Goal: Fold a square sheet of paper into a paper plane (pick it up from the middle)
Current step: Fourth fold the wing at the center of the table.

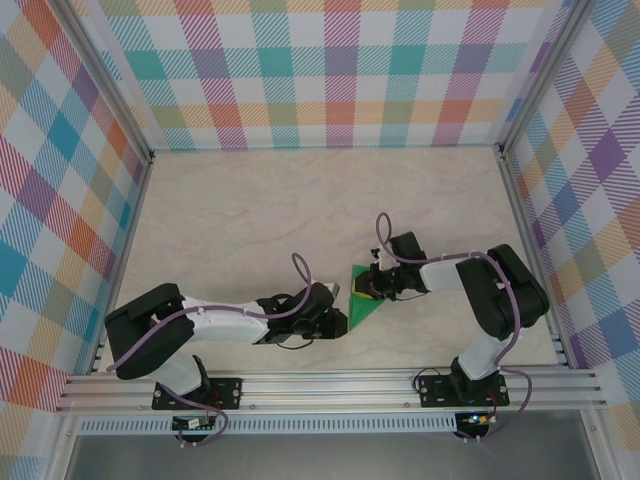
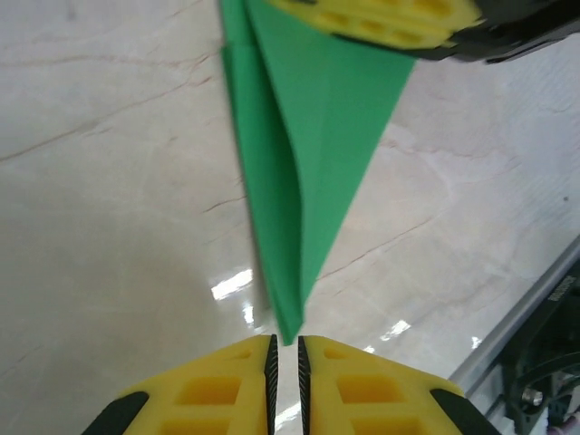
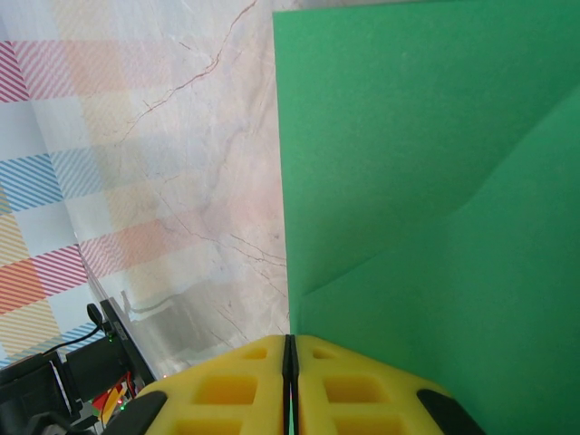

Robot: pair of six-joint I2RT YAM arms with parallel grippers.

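The square sheet of paper (image 1: pixel 362 304) is green and folded into a long pointed triangle with layered flaps. It lies low over the marble table between the arms. My right gripper (image 1: pixel 366 289) is shut on its wide end; in the right wrist view the pads (image 3: pixel 272 358) press together at the edge of the green paper (image 3: pixel 426 181). My left gripper (image 1: pixel 338 317) sits at the narrow tip. In the left wrist view the paper (image 2: pixel 308 154) tapers down to my left gripper (image 2: pixel 285 349), whose jaws stand a narrow slit apart, the tip ending just at their mouth. The right fingers (image 2: pixel 381 18) show at the top.
An aluminium rail (image 1: pixel 330 385) runs along the near table edge, also at the right in the left wrist view as a rail (image 2: pixel 544 299). Plaid walls (image 1: pixel 330 70) enclose the table on three sides. Bare marble table (image 1: pixel 300 210) stretches behind both grippers.
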